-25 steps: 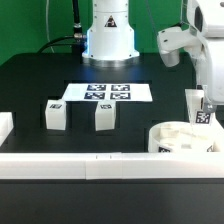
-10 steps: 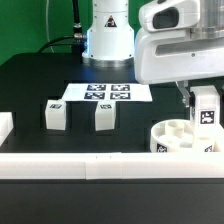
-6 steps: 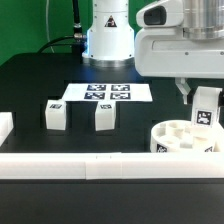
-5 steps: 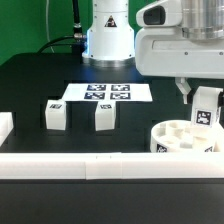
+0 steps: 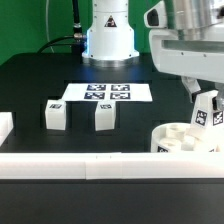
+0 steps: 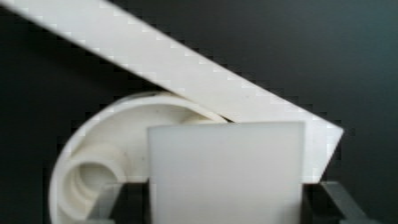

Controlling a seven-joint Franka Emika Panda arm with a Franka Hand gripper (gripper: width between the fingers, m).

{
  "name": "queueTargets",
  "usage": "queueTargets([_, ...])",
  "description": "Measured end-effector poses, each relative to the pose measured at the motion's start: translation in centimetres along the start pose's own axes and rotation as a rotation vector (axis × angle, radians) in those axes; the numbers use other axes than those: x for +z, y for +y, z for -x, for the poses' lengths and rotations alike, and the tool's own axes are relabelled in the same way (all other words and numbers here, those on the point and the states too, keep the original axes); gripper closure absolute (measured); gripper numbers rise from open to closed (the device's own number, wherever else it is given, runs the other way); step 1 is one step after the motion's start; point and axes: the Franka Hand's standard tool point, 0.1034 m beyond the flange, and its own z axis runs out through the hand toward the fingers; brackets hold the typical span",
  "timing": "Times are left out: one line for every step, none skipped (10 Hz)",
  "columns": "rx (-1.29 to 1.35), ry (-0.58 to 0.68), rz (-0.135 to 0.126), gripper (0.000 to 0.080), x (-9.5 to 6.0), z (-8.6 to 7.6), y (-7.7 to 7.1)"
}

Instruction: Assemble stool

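Note:
The round white seat [image 5: 186, 140] lies at the exterior view's right, against the front rail. My gripper [image 5: 206, 110] is shut on a white blocky leg [image 5: 205, 113] with a tag, held tilted with its end in the seat's right part. In the wrist view the leg [image 6: 228, 170] fills the space between my dark fingers [image 6: 116, 203], with the seat [image 6: 107, 150] under and beside it. Two more tagged legs [image 5: 56, 114] [image 5: 104, 116] stand on the black table at the exterior view's left and middle.
The marker board [image 5: 107, 92] lies flat behind the two legs. A long white rail [image 5: 80, 164] runs along the front edge; it also shows in the wrist view [image 6: 196, 70]. A white block [image 5: 4, 126] sits at the exterior view's left edge. The robot base [image 5: 108, 35] stands behind.
My arm has turned, and the held leg now tilts in the seat. The seat has shifted and turned a little; the two loose legs have not moved.

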Motion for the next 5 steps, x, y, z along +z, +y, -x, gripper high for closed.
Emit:
queueTargets([0.138,-0.008,0.023,0.0462,0.17,0.61,0.27])
queueTargets([0.235,-0.021,0.014,0.0462,0.25,0.78,0.18])
queueTargets([0.336,-0.037,0.0,0.0462,0.26,0.72,0.08])
queueTargets([0.384,-0.047,-0.004,0.0462,0.25,0.63,0.09])
queueTargets([0.412,-0.051,-0.004,0.0462,0.27,0.7,0.07])
